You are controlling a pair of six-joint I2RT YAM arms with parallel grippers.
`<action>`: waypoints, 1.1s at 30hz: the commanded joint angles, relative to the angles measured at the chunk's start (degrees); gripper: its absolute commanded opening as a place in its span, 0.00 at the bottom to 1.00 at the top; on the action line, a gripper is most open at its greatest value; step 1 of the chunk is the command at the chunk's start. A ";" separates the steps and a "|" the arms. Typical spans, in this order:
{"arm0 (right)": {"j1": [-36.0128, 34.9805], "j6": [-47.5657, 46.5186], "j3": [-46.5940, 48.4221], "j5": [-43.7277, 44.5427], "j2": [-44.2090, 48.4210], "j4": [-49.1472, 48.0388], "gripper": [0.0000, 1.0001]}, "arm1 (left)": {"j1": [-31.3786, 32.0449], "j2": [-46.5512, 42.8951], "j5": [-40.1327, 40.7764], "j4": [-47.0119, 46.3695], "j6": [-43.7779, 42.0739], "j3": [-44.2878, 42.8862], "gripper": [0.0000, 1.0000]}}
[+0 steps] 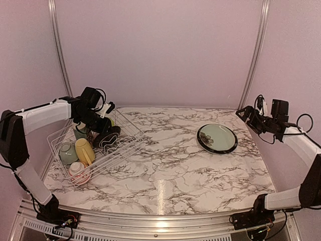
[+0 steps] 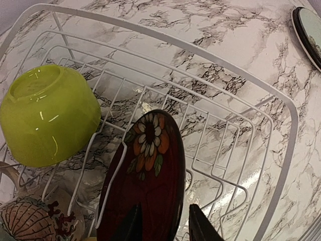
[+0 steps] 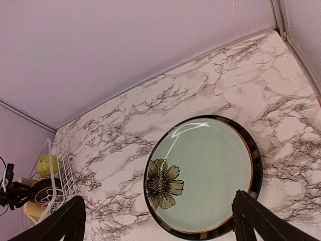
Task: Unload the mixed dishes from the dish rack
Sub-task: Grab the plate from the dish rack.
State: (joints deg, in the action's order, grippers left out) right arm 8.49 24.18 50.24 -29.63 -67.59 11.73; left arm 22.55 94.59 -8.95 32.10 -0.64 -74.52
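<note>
The white wire dish rack [image 1: 123, 145] stands at the table's left. A dark red flowered plate [image 2: 145, 175] stands on edge between its prongs. My left gripper [image 2: 165, 226] is closing and straddles that plate's near rim, one finger in front of its face and one just past its edge. A lime-green bowl [image 2: 47, 115] lies tipped to the plate's left, with a red-patterned bowl [image 2: 35, 221] below it. A yellow mug [image 1: 84, 150] and a pale green mug [image 1: 67, 153] sit in the rack's near part. My right gripper [image 1: 246, 114] hangs open and empty above a black-rimmed pale green plate [image 3: 200, 175].
The pale green plate [image 1: 217, 138] lies flat on the marble table at the right. Walls with metal rails [image 1: 253, 60] close in the back and sides. The rack's right rim [image 2: 288, 130] runs close to the left gripper.
</note>
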 commanded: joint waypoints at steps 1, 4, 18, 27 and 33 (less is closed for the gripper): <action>0.39 2.56 -1.54 -4.96 2.42 -4.34 0.98 | -0.05 1.25 -0.47 2.84 -3.11 -2.03 0.29; 0.39 3.26 -1.74 -5.56 3.76 -5.26 0.97 | -0.21 2.10 -0.26 4.71 -4.97 -3.90 0.24; 0.39 2.76 -0.97 -2.94 4.56 -2.37 0.96 | -0.28 4.63 -4.66 7.89 -7.06 -6.60 0.10; 0.39 1.82 -0.67 -1.17 5.53 -0.68 0.96 | -0.40 6.48 -5.22 11.26 -6.90 -10.33 0.00; 0.39 1.63 -0.24 -0.52 5.54 -0.33 0.96 | -0.40 6.09 -5.00 14.30 -5.61 -13.98 0.00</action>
State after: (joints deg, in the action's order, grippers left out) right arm 8.97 26.50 48.40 -31.29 -62.87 10.39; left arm 22.20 100.49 -13.65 41.80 -9.93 -84.90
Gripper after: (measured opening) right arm 0.958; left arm 0.096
